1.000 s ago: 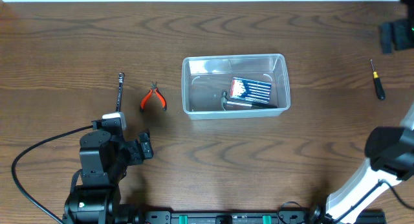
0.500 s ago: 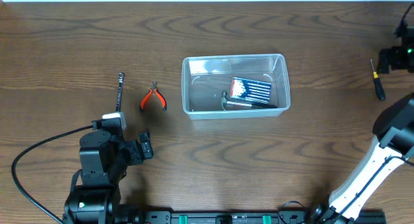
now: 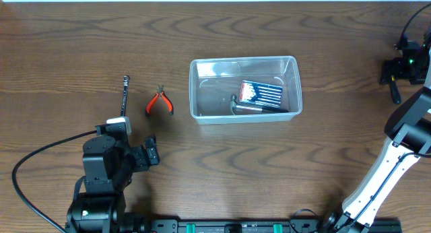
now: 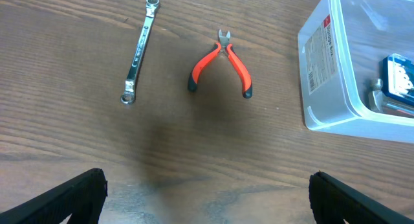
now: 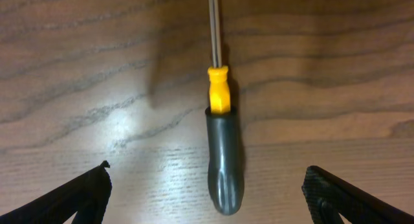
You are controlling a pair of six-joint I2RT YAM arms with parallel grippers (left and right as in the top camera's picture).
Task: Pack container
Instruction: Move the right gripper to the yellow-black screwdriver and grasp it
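The clear plastic container (image 3: 244, 87) stands mid-table and holds a blue box and a metal tool; its corner shows in the left wrist view (image 4: 349, 88). Red-handled pliers (image 3: 159, 102) (image 4: 221, 65) and a silver wrench (image 3: 125, 95) (image 4: 138, 49) lie left of it. A screwdriver with a grey-and-yellow handle (image 5: 220, 143) lies at the far right (image 3: 394, 92). My right gripper (image 3: 404, 68) (image 5: 207, 195) is open, low over the screwdriver, fingers either side of its handle. My left gripper (image 3: 128, 159) (image 4: 207, 198) is open and empty, short of the pliers.
The table's far edge runs along the top of the overhead view. My right arm (image 3: 384, 172) reaches up the right side. A black cable (image 3: 40, 155) loops left of the left arm's base.
My right gripper has moved down the overhead view from the far right corner onto the screwdriver, now covering its upper part. The left arm has not moved.
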